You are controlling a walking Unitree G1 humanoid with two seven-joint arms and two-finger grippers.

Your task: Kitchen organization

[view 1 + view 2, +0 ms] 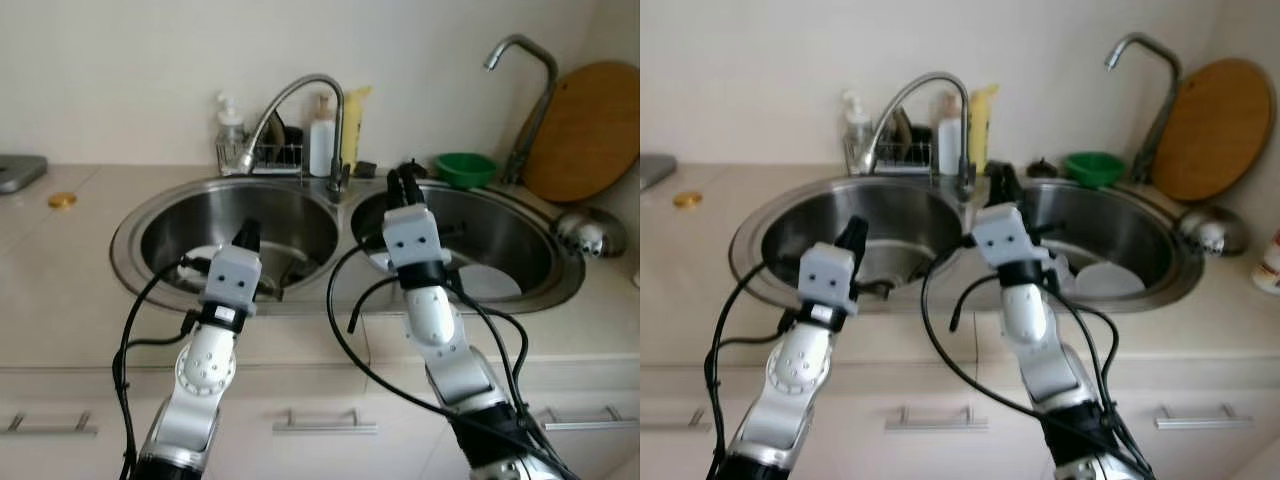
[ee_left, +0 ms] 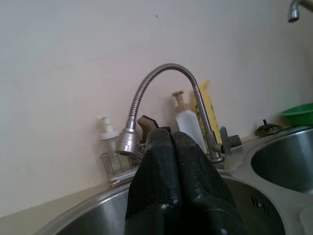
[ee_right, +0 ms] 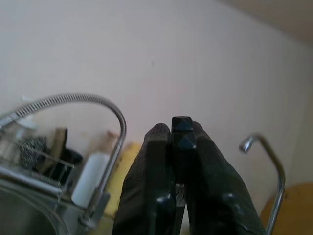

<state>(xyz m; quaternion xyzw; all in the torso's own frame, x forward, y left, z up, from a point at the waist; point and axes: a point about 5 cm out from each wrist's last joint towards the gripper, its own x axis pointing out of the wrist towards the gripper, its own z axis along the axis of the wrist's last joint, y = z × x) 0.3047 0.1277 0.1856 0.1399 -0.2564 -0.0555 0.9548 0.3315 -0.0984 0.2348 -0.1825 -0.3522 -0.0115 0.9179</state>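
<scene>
Left pincer (image 1: pixel 250 232) pressed together, empty, poised over left steel sink basin (image 1: pixel 300 215); right pincer (image 1: pixel 403 183) holding a small dark object above right basin (image 1: pixel 510 240), where white plate (image 1: pixel 492 282) awaits, probably readying a reach.

A beige stone tabletop (image 1: pixel 70 270) carries a double round steel sink (image 1: pixel 345 215). Beyond the right gripper (image 1: pixel 404 183) sits a green plastic bowl (image 1: pixel 465 168); a round wooden board (image 1: pixel 585 130) leans farther right. A small gold lid (image 1: pixel 62 200) lies well left of the left gripper (image 1: pixel 249 235).
</scene>
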